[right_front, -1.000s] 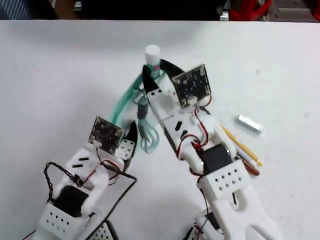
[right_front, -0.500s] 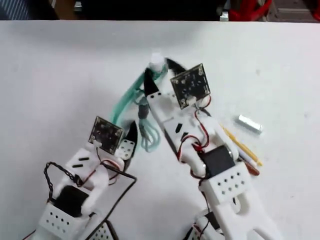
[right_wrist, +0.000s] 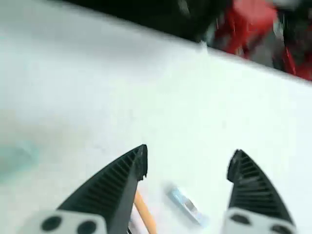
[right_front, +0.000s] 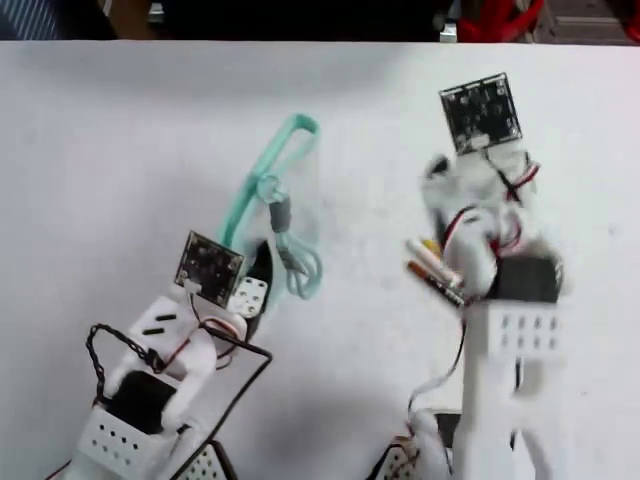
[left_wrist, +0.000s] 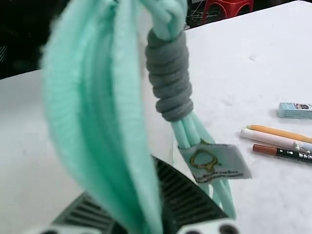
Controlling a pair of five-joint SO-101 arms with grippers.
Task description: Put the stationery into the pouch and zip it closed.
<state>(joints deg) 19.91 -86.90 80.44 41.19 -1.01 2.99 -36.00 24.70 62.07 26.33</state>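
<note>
Between the ribbed dark fingers (left_wrist: 183,195) of the left gripper (left_wrist: 119,175), the mint-green pouch (left_wrist: 92,112) stands on edge. The gripper is clenched on the pouch's near end, and the rest of it rises away from the fingertips. From above, the pouch's mint rim shows as a long narrow loop that runs outward from this gripper over the white table (left_wrist: 253,58) and ends in a rounded far tip.

Just beside the gripped edge hangs a tassel. A grey wound knot (left_wrist: 167,80) sits well out from the fingertips. Mint cords (left_wrist: 192,131) trail back from it toward the gripper, with a small white label (left_wrist: 214,162) on them close to one finger.

Off to the side of the left gripper, past the tassel and well apart from the pouch, three pens (left_wrist: 275,141) lie side by side on the table: an orange one, a white one and a dark brown one. A small pale blue block (left_wrist: 295,110) lies beyond them, farther from the gripper.

The right gripper (right_wrist: 189,151) hangs over the table, well away from the pouch. Its two dark fingers (right_wrist: 117,190) are spread wide with nothing between them. The block lies on the table below the gap between these fingers, and the orange pen's end shows just beside the inner side of one finger. From above, the pens lie close beside the right arm, behind its gripper.
</note>
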